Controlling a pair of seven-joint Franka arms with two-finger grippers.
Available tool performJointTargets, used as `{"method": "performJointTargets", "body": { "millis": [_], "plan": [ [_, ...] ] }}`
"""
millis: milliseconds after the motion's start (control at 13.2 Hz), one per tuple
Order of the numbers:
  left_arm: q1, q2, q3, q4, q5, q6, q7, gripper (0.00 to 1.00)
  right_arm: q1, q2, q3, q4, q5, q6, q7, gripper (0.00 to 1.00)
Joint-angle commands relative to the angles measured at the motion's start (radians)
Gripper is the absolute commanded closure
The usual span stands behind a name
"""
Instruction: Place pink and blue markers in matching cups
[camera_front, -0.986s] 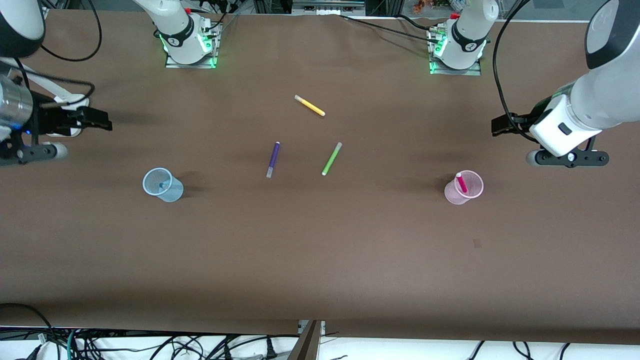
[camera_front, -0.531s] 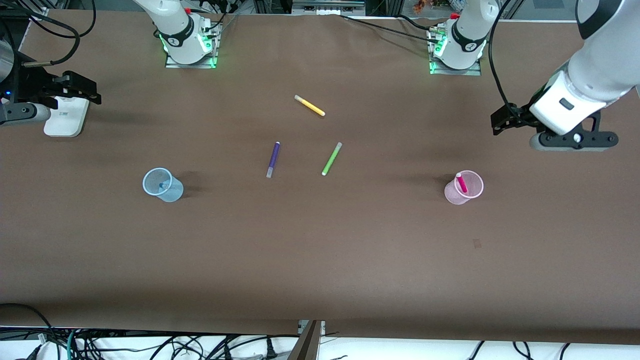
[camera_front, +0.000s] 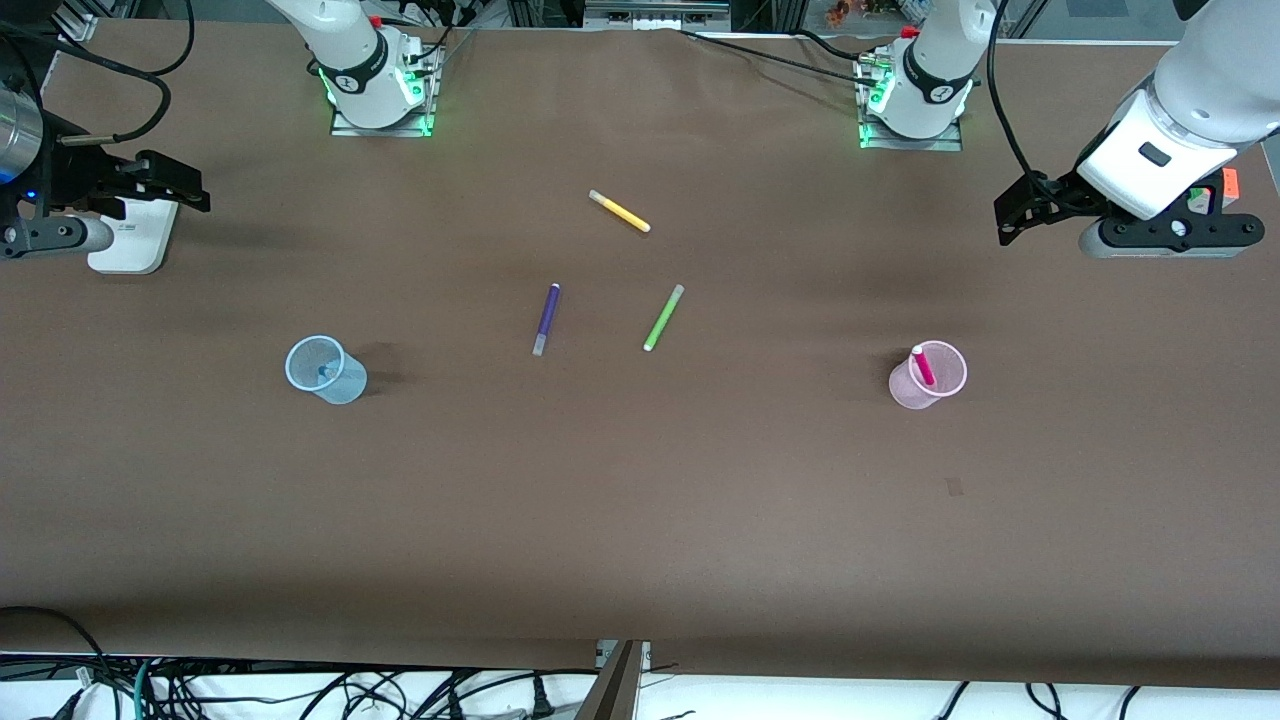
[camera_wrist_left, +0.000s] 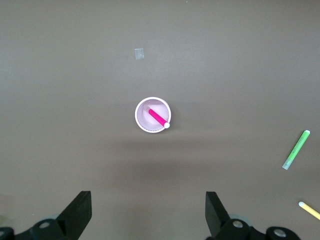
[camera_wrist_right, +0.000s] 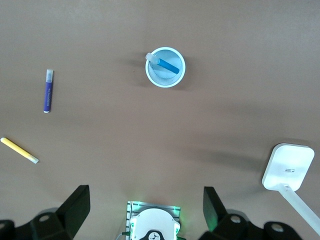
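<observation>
You're watching both arms pulling back and up toward their ends of the bench. The left end effector (camera_front: 1010, 215) is hanging with its fingers spread and empty over bare bench at the left arm's end, and the right end effector (camera_front: 185, 180) is spread and empty too, over the white device (camera_front: 130, 235).

That's leaving the pink marker (camera_front: 922, 366) leaning in the pink cup (camera_front: 945, 385), and the blue marker (camera_wrist_right: 165, 64) sitting in the blue cup (camera_front: 345, 385). The task is looking finished. The purple marker (camera_front: 546, 318), green marker (camera_front: 663, 317) and yellow marker (camera_front: 620, 211) are lying untouched mid-bench.

The purple marker seems to carry print, but you can't read it.
</observation>
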Motion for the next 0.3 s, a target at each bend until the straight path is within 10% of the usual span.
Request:
{"method": "performJointTargets", "body": {
  "millis": [0, 228],
  "plan": [
    [-0.004, 0.065, 0.012, 0.111, 0.001, -0.073, 0.014, 0.00, -0.014, 0.018, -0.002, 0.031, -0.012, 0.001, 0.006, 0.00],
    [-0.004, 0.104, 0.012, 0.162, 0.001, -0.086, 0.014, 0.00, -0.018, 0.018, -0.001, 0.033, -0.013, 0.004, 0.005, 0.00]
  ]
}}
